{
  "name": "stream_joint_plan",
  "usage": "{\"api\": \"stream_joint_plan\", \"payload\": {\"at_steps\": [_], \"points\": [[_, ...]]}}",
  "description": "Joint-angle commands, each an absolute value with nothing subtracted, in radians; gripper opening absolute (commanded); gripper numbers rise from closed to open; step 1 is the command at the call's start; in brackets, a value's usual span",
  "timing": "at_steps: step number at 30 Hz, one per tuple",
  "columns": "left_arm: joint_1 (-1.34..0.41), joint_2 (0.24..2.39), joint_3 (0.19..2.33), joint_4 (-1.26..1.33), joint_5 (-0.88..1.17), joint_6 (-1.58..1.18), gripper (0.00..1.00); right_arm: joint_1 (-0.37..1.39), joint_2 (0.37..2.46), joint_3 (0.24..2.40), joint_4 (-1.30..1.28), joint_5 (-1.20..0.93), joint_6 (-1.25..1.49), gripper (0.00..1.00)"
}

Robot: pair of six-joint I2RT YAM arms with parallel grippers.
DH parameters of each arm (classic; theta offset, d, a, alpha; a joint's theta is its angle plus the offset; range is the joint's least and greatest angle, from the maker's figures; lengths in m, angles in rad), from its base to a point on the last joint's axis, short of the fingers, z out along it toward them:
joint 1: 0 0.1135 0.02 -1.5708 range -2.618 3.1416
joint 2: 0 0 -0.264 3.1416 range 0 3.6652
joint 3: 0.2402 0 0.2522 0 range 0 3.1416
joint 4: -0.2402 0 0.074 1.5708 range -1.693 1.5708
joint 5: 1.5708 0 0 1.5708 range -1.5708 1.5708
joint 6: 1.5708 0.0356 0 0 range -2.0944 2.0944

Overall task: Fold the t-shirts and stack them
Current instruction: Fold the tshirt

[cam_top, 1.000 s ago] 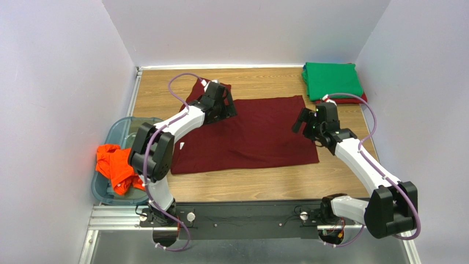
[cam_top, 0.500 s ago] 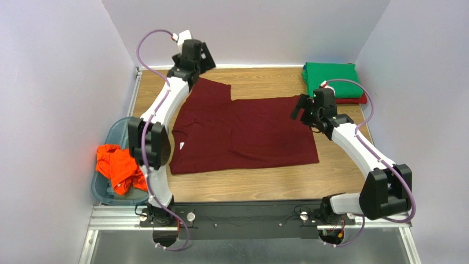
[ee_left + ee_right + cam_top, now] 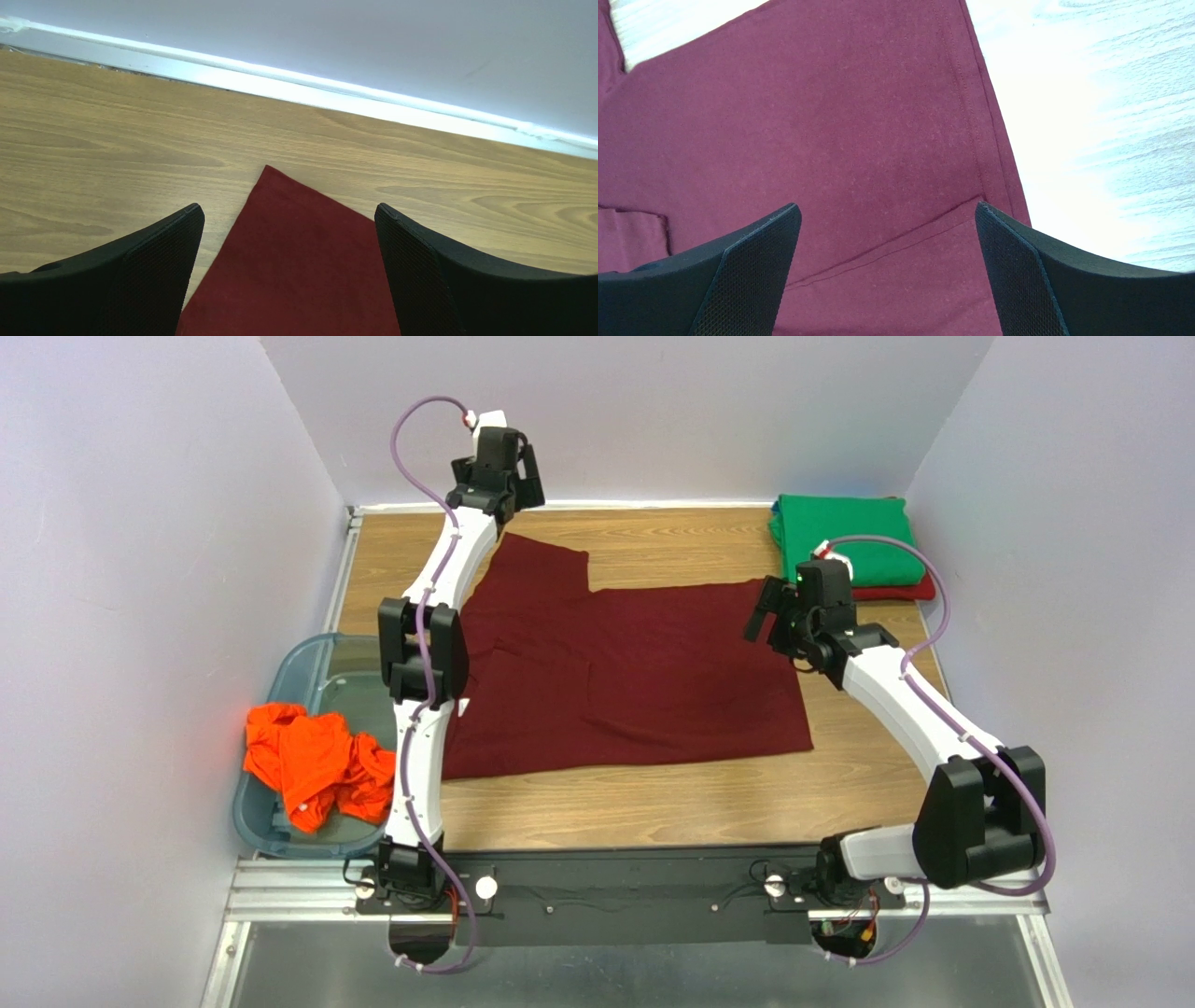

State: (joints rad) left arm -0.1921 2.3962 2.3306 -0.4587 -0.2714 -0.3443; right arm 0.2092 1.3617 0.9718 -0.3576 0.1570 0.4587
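Observation:
A dark maroon t-shirt [image 3: 631, 672] lies spread flat on the wooden table, one sleeve pointing toward the back left. My left gripper [image 3: 508, 476] hangs open above that sleeve's far corner, close to the back wall. In the left wrist view the maroon sleeve corner [image 3: 295, 273] shows between the spread fingers of the left gripper [image 3: 288, 210], untouched. My right gripper [image 3: 774, 609] stands open over the shirt's back right edge. In the right wrist view the right gripper [image 3: 887, 206] looks down on a creased hem [image 3: 962, 105], holding nothing.
A folded green t-shirt [image 3: 846, 539] rests on a red one [image 3: 898, 590] at the back right corner. A bright orange t-shirt [image 3: 312, 763] spills out of a teal bin [image 3: 302, 665] at the left edge. Walls close in on three sides.
My left arm has stretched from over the sleeve out to the back wall, leaving the sleeve lying flat. The right gripper has shifted slightly toward the back.

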Motion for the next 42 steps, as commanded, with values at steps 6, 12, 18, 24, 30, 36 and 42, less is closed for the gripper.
{"api": "stream_joint_plan", "payload": {"at_steps": [6, 12, 18, 24, 30, 36, 42], "points": [[-0.183, 2.554, 2.474, -0.465, -0.298, -0.272, 0.99, 0.207, 1.348, 0.931, -0.364, 0.195, 0.419, 1.0], [-0.169, 2.635, 2.504, -0.474, -0.259, -0.319, 0.99, 0.207, 1.351, 0.931, -0.362, 0.189, 0.42, 1.0], [-0.144, 2.668, 2.506, -0.497, -0.146, -0.383, 0.99, 0.207, 1.367, 0.931, -0.362, 0.189, 0.42, 1.0], [-0.144, 2.709, 2.511, -0.509, -0.134, -0.4, 0.99, 0.207, 1.368, 0.931, -0.362, 0.19, 0.42, 1.0], [-0.144, 2.755, 2.531, -0.506, -0.063, -0.44, 0.98, 0.207, 1.368, 0.931, -0.362, 0.192, 0.419, 1.0], [-0.144, 2.747, 2.511, -0.494, -0.057, -0.462, 0.88, 0.207, 1.368, 0.93, -0.362, 0.195, 0.417, 1.0], [-0.15, 2.752, 2.514, -0.506, -0.097, -0.476, 0.67, 0.207, 1.368, 0.928, -0.362, 0.195, 0.417, 1.0]]}}
